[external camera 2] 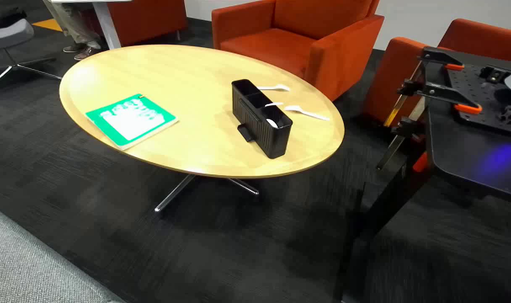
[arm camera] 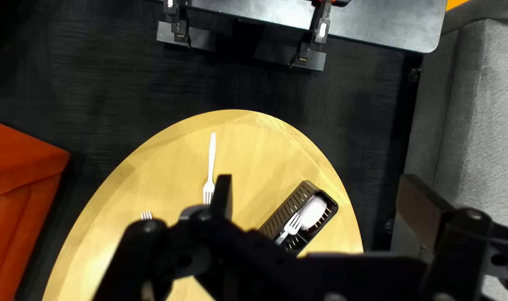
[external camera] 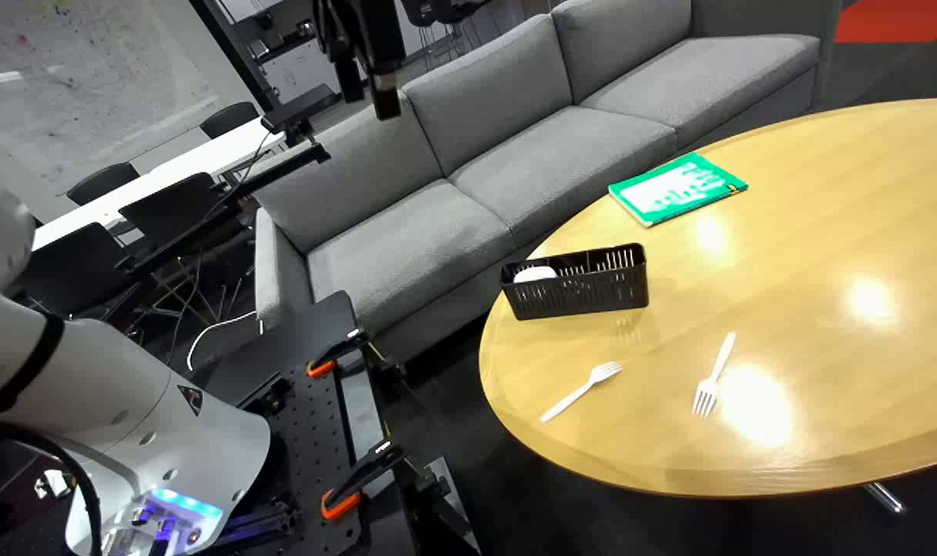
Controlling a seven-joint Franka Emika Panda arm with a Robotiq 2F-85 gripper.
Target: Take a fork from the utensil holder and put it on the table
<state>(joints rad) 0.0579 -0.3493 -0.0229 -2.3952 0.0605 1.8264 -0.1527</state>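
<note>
The black slotted utensil holder stands on the round wooden table in both exterior views, with the holder [external camera: 584, 300] [external camera 2: 255, 122] near one end of the table [external camera: 793, 247] [external camera 2: 184, 80]. In the wrist view, the holder [arm camera: 284, 214] contains a white fork [arm camera: 293, 224], tines up and leaning, and a rounded white piece [arm camera: 313, 212]. Two more white forks lie flat on the table, one fork [external camera: 584, 391] near the edge and another fork [external camera: 714, 377] farther along. My gripper [external camera: 370, 91] is open and empty, high above and away from the table. Its fingers [arm camera: 321, 200] frame the holder from above, hiding its lower end.
A green-and-white book [external camera: 678, 188] lies on the table beyond the holder. A grey sofa [external camera: 476, 201] runs along one side, and an orange armchair [external camera 2: 289, 46] stands on the opposite side. The black robot stand with clamps [external camera: 360, 471] faces the table's end across a gap.
</note>
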